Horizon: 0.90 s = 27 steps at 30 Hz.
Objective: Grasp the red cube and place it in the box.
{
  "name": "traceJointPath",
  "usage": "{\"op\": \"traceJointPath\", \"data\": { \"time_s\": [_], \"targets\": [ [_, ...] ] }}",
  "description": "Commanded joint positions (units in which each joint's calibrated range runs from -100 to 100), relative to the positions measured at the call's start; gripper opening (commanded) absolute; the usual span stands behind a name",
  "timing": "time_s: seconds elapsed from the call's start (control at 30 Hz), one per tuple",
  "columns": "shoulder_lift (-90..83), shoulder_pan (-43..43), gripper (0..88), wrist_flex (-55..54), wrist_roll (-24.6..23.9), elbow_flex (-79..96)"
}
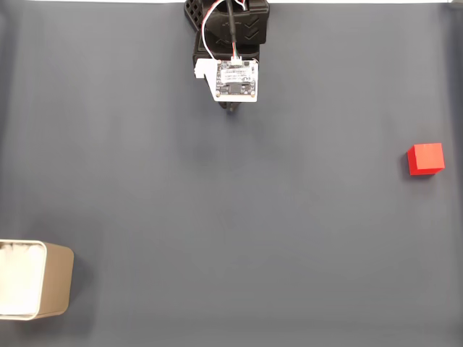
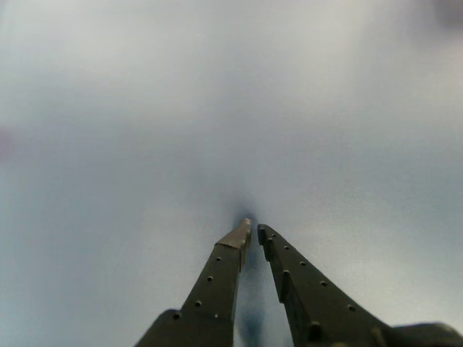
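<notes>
Looking first through the wrist view, I see my gripper with its two dark, dotted fingers brought together at the tips, nothing between them, above a blurred grey surface with no detail.

In the fixed view, from above, the mat is a plain dark grey sheet that reaches all four picture edges except for a thin pale strip along the top. Nearest the bottom left corner stands the box, tan-walled with a white interior, cut off by the left edge. The cube lies near the right edge, about mid-height, well apart from the box. The arm sits at top centre, black, carrying a white circuit board with white and red wires; its printing is too small for me to read. Between arm, cube and box the mat lies open and bare.
</notes>
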Motion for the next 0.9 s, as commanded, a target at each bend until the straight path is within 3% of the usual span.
{"op": "traceJointPath", "data": {
  "time_s": [0.0,0.13,0.3,0.43,0.63,0.87],
  "targets": [
    [0.0,-0.16,0.0,1.1,-1.22,0.45],
    [0.0,-0.16,0.0,-2.01,-1.12,0.45],
    [0.78,2.04,0.0,-20.62,-2.64,-2.2],
    [5.98,1.9,0.0,-30.54,-3.37,-15.79],
    [16.2,1.47,0.0,-32.67,-2.49,-37.41],
    [23.05,1.68,0.4,-29.96,-1.12,-49.46]
  ]
}}
